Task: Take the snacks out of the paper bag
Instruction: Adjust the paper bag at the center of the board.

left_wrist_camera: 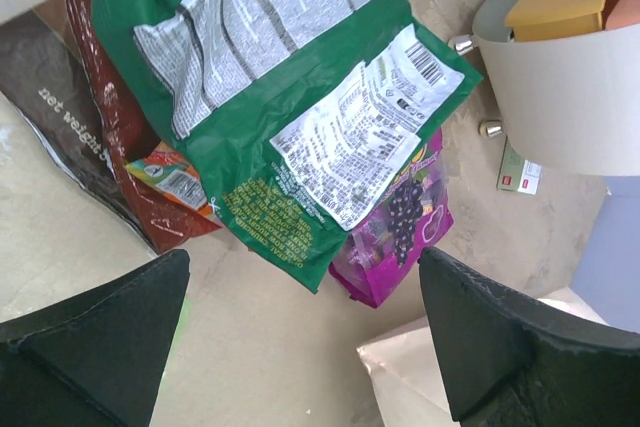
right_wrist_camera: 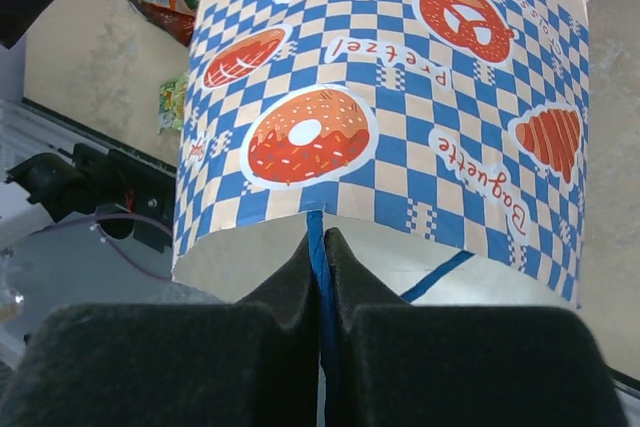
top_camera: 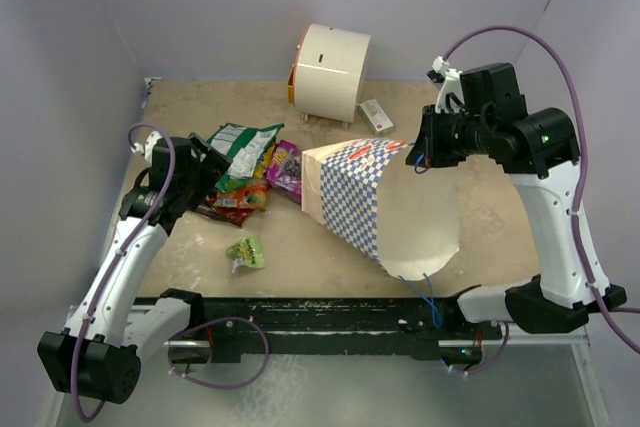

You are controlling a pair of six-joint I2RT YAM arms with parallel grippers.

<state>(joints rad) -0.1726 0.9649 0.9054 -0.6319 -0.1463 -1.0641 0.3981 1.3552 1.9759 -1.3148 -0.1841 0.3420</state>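
Top view first: the paper bag is lying tipped over mid-table, and my right claw is sitting at its 2 o'clock edge. The snacks are lying out at the bag's 9 o'clock: green-and-white packet, purple packet, orange packet and dark brown chips bag. The tiny yellow-green packet is lying alone at 8 o'clock. My left claw is waiting at the pile's 9 o'clock side.

Over to my left wrist: the left claw is gaping wide, gripping nothing. The green-and-white packet is showing its back panel, but the print is too fine to read. "net weight" is showing on the dark brown chips bag. Grapes are showing on the purple packet.

Now my right wrist: the right claw is pinching tight on the bag's blue string handle. The checked side is reading upside down: "pretzel", "Baguette", "french bread".
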